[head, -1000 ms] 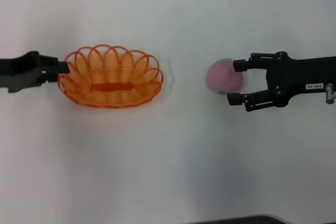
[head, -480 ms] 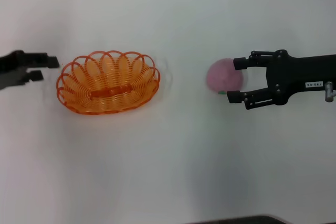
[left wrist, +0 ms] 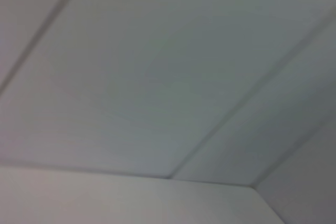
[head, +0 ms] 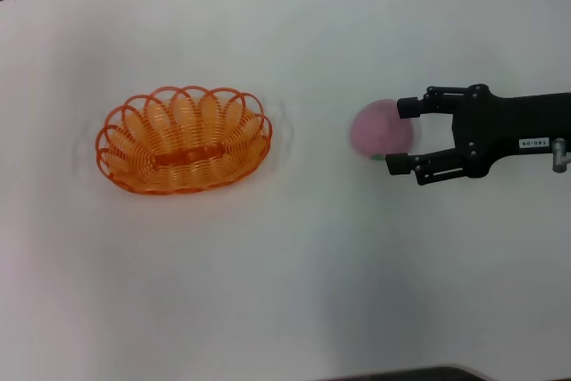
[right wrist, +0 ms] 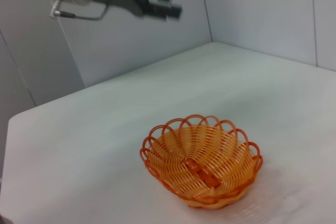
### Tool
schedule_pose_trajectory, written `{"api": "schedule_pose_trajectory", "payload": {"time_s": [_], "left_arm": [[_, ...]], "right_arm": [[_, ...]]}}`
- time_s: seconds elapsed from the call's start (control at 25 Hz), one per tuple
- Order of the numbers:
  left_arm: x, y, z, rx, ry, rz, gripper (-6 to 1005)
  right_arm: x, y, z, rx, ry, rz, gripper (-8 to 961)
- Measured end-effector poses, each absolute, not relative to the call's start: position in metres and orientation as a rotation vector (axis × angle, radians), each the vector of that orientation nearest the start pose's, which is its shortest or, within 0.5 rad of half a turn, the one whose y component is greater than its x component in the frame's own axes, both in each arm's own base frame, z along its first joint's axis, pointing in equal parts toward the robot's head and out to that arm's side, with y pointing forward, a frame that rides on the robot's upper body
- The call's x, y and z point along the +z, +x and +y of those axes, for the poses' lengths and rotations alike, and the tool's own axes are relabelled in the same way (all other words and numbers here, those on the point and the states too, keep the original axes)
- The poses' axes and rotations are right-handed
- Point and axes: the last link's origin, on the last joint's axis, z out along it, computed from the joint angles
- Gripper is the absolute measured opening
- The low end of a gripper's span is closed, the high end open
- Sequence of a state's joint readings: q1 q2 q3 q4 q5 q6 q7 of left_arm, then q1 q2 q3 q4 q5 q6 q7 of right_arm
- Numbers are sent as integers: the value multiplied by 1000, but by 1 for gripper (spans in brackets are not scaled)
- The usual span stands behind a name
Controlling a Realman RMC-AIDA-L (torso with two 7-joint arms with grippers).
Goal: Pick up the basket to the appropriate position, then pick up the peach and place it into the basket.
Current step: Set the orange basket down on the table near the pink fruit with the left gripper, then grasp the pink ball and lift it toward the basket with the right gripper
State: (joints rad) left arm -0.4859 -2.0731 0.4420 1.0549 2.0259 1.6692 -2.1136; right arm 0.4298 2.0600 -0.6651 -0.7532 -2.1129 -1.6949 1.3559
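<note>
Right gripper sits at the right of the scene, raised above the table, fingers spread over the peach: far finger over the fruit's far right shoulder, near finger over its near right edge. Whether the pads already touch the skin I cannot tell; jaws read as open over it, not clamped. Peach rests on the table right of centre, pink and rounded, a green speck showing at its near edge by the lower finger. Judgement: fruit is light, somewhat yielding, with a matte skin that should give fair friction; being round, it will roll or squirt out if pinched off-centre, so hold should fall across its widest girth with moderate squeeze only. Basket lies well apart to the left, upright, empty, scalloped rim all round, flat strip in its floor. Judgement: openwork plastic wire, very light and springy, likely to slide or tip if bumped; a rim loop at one end is the natural pinch point, and the wide mouth leaves generous margin for a drop. Left gripper is far off beyond the basket, raised clear of the table, seen as a dark tip at the far left corner in the head view; its fingers look spread in the right wrist view, holding nothing.
</note>
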Motion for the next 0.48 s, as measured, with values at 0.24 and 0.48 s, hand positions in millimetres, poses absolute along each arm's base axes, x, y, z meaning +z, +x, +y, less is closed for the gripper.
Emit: {"api": "schedule_pose_trajectory", "payload": {"time_s": [0.24,0.48], "left_arm": [[84,-254,316,-764,-2592,-903,642],[49,-264,291,-630,-2720,-731,654]], "right_arm": [[20,292,294,590,-2799,621,945],[24,292,296,613,-2769,638,944]]}}
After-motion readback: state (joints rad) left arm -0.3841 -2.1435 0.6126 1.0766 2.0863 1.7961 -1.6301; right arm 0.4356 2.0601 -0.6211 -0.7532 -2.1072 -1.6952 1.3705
